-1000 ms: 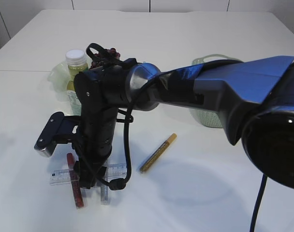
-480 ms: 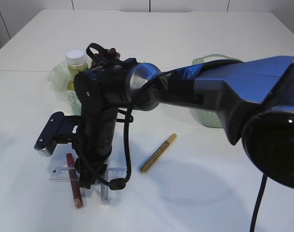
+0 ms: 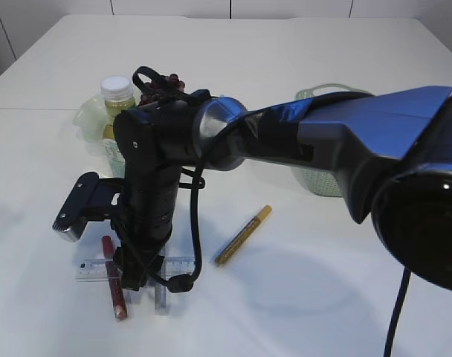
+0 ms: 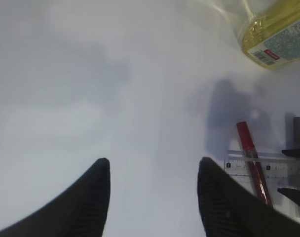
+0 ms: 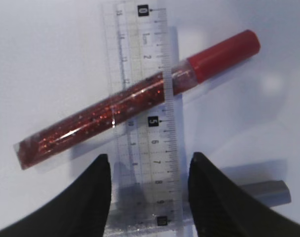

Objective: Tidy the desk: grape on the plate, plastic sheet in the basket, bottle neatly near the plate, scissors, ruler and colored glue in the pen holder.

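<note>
Nearest the exterior camera, the right pincer [image 5: 149, 197] hangs low over a small pile on the white counter [image 3: 300, 312], its jaws spread with the clear ruler [image 5: 147, 123] running between them, nothing gripped yet. The red glitter glue tube [image 5: 120, 106] lies under the ruler at a slant, red cap to one side, and a grey glue tube [image 5: 268, 191] pokes out from under the ruler's far end. To take the ruler cleanly, I judge the jaws should come down square across its narrow width, on the stretch clear of the red tube, and clamp the edges without dragging either tube along; a flat, thin strip may need a firm press to the counter first. The left pincer [image 4: 152, 197] hovers high up, well off to the left, spread and empty. A gold glue pen [image 3: 243, 235] lies alone to the right. Further back stand the yellow-green bottle [image 3: 116, 104] and the grapes [image 3: 160, 89] on the pale green plate [image 3: 85, 119], with the basket [image 3: 319, 178] behind the arm. No pen holder shows
</note>
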